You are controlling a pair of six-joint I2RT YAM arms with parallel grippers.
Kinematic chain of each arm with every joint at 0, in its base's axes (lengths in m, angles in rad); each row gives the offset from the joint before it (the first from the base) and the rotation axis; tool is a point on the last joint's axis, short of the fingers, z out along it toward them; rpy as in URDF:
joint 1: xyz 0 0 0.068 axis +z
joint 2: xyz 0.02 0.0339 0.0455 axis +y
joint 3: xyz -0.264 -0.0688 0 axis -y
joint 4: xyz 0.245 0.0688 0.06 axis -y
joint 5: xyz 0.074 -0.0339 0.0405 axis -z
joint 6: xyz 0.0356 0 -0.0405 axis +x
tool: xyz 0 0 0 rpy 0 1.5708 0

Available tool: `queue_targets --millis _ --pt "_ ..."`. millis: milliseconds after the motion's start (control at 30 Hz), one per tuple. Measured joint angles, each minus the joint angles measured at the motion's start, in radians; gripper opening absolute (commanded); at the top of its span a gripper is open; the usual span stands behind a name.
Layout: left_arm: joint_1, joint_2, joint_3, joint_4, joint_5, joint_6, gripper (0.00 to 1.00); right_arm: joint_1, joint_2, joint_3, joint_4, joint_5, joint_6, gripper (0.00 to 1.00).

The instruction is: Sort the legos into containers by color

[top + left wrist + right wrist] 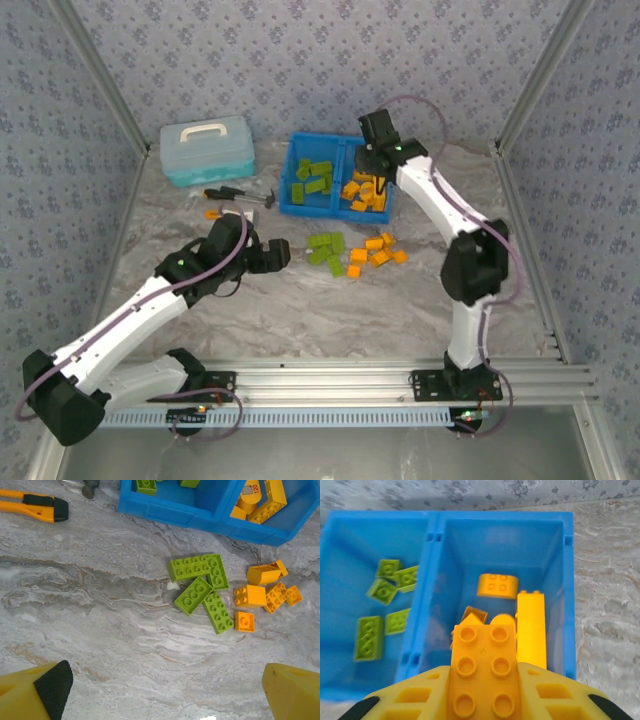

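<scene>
I am opening the right gripper [485, 705] to release an orange brick [482, 660] above the orange compartment [520, 545] of the blue bin [500, 516], while the left gripper [165, 695] is hanging released near loose green bricks [202, 592] and loose orange bricks [265, 595] that are lying unsorted on the table [100, 620].

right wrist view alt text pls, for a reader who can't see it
The right tool is releasing an orange six-stud brick above the blue bin. The bin's right compartment holds orange legos; the left one holds green legos.
</scene>
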Motion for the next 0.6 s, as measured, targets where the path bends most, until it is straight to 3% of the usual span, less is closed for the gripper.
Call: queue_targets --millis 200,300,433,600 --pt "-0.019 0.005 -0.029 0.010 0.016 -0.018 0.99 -0.015 0.270 0.277 -0.122 -0.023 -0.037 0.59" --pt "-0.042 0.042 -0.031 0.020 0.016 -0.019 0.99 -0.015 0.277 0.345 -0.182 -0.035 -0.049 0.61" --pt "-0.090 0.161 -0.027 0.067 0.015 -0.002 0.99 -0.010 0.156 0.304 -0.183 -0.060 -0.050 0.61" --pt "-0.141 0.475 0.120 0.061 0.031 0.088 0.97 0.021 -0.238 -0.037 -0.108 -0.092 -0.048 0.71"
